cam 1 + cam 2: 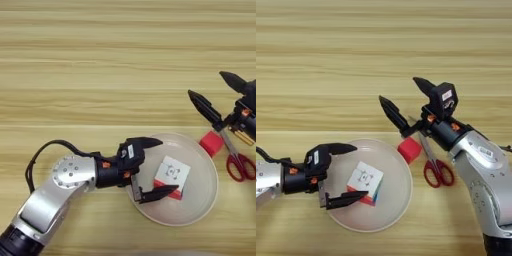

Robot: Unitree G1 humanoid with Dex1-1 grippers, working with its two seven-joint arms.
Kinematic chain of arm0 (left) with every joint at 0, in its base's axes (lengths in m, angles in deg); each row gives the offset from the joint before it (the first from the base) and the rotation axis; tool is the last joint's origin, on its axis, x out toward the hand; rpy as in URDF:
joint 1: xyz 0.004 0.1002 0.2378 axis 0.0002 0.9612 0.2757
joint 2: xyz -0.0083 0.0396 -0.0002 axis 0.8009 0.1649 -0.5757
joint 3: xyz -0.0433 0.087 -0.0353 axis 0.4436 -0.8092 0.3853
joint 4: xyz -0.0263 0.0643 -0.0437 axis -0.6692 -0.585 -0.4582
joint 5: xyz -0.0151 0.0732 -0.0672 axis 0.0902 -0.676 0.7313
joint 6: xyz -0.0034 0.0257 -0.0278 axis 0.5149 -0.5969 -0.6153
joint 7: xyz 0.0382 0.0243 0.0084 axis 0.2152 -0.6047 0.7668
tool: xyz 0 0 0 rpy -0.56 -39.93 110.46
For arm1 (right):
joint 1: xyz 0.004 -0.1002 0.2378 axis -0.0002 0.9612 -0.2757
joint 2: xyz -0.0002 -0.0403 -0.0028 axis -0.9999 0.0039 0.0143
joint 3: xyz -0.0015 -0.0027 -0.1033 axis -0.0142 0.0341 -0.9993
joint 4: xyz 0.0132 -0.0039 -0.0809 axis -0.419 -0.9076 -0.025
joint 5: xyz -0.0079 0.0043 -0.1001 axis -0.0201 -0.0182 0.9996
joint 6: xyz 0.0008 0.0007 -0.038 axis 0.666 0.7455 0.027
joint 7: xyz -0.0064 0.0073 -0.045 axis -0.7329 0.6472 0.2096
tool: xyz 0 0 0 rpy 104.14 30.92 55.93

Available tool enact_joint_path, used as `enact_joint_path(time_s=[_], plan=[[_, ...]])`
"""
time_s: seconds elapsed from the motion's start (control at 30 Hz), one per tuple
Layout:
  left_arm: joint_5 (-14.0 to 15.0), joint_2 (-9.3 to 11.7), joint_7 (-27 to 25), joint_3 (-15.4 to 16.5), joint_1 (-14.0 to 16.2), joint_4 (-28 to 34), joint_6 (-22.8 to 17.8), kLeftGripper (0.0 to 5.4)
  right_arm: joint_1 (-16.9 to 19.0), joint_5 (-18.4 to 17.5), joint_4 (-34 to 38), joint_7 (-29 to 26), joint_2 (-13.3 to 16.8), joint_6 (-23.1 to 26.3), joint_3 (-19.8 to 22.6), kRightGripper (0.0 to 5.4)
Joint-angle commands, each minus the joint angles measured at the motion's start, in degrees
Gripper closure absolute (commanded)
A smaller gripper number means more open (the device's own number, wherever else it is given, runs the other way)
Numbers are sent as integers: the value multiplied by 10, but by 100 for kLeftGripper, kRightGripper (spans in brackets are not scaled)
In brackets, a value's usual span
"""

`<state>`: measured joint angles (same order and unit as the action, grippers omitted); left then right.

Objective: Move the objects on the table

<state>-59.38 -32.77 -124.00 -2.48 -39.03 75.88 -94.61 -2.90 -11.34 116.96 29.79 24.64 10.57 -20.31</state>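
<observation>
My left end effector (152, 170) reaches in from the lower left of the frame and sits over the left rim of the round beige plate (207, 192), its two black fingers spread wide and gripping nothing. One finger points along the upper left edge of the plate, and the other lies low, its tip just beside the bottom edge of the puzzle cube (172, 176). That cube rests inside the plate, a little left of its centre, showing a white top face with a small dark mark in the middle and a red side face along its lower edge; in the right eye view a strip of blue also shows on one side. The plate is shallow, plain and pale, lying on the light wooden counter (100, 75) in the lower middle of the frame. Just off its upper right rim sits the small red cube (409, 149), plain and solid in colour, touching or nearly touching the plate's edge. My right end effector (406, 107) hovers above that red cube, fingers parted and empty. The red-handled scissors (435, 167) lie just right of the red cube, under my right arm.
</observation>
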Motion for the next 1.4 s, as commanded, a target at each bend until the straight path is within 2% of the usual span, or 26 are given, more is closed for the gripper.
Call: enact_joint_path(time_s=[0.03,0.53,1.4], plan=[[-6,0,-17,-9,-15,-17,0,0,-6,3,4,-2,4,0,-1,5],[-13,5,-51,-22,-17,-35,7,0,-5,3,5,-1,3,1,-4,5],[-31,-42,-56,-38,-33,-97,41,0,12,4,15,5,-4,-4,-4,5]])
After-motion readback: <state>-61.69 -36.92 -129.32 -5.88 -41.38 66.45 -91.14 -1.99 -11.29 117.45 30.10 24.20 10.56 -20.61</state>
